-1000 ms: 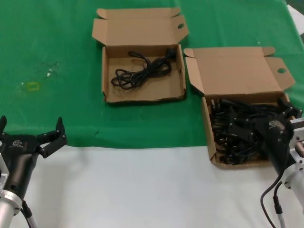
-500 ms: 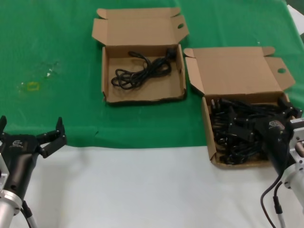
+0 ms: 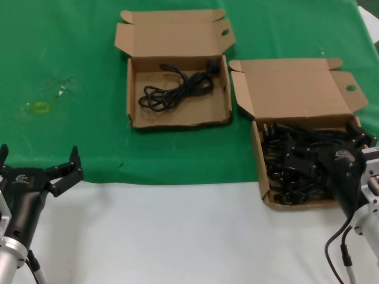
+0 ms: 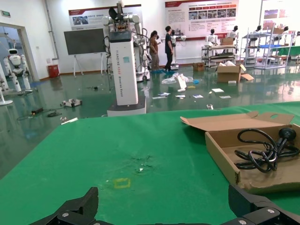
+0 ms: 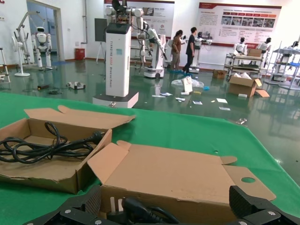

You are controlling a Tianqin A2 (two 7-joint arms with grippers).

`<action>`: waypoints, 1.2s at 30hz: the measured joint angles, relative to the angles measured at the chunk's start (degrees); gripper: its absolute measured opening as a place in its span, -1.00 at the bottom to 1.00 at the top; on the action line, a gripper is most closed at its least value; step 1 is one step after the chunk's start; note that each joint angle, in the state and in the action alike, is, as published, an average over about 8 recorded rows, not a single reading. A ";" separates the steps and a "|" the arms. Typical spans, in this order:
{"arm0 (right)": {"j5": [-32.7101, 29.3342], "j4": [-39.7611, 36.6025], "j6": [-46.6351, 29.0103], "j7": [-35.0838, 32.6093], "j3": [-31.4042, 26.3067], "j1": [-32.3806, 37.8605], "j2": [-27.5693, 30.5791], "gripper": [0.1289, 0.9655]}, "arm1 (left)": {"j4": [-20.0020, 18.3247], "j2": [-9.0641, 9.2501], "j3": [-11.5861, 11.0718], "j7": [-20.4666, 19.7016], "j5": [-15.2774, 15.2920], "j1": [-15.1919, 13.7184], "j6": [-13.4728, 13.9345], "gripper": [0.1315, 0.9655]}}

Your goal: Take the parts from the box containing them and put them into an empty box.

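Start with the straight-rimmed brown cardboard tray with the tall lid panel — it is packed with thin black power cords with chunky black plugs, a dense tangle filling it rim to rim. Its lid panel stands open at the far side, the ear flap with the round hole jutting out sideways. Just beside this tray, farther from the robot and towards its left, sits the wavy-rimmed brown cardboard tray with the shorter lid panel, and it is not bare: one looped black cord lies on its floor, plug end towards the far corner nearest the full tray.

The right gripper is down over the full tray, its black body above the cords on the near side. In the right wrist view its two fingers stand spread wide, with plugs and the tray's lid between them — open, and I see nothing clamped. The left gripper waits well away from the full tray, off at the near left, fingers splayed apart over the seam where green cloth meets the white table surface.

A small yellow mark sits on the cloth, left of the wavy-rimmed tray. Beyond the table: a glossy-floored hall, a white robot pedestal, people standing, wall posters.
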 joint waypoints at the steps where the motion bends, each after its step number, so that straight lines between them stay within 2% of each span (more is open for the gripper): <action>1: 0.00 0.00 0.00 0.00 0.00 0.00 0.00 1.00 | 0.00 0.00 0.00 0.00 0.00 0.00 0.00 1.00; 36: 0.00 0.00 0.00 0.00 0.00 0.00 0.00 1.00 | 0.00 0.00 0.00 0.00 0.00 0.00 0.00 1.00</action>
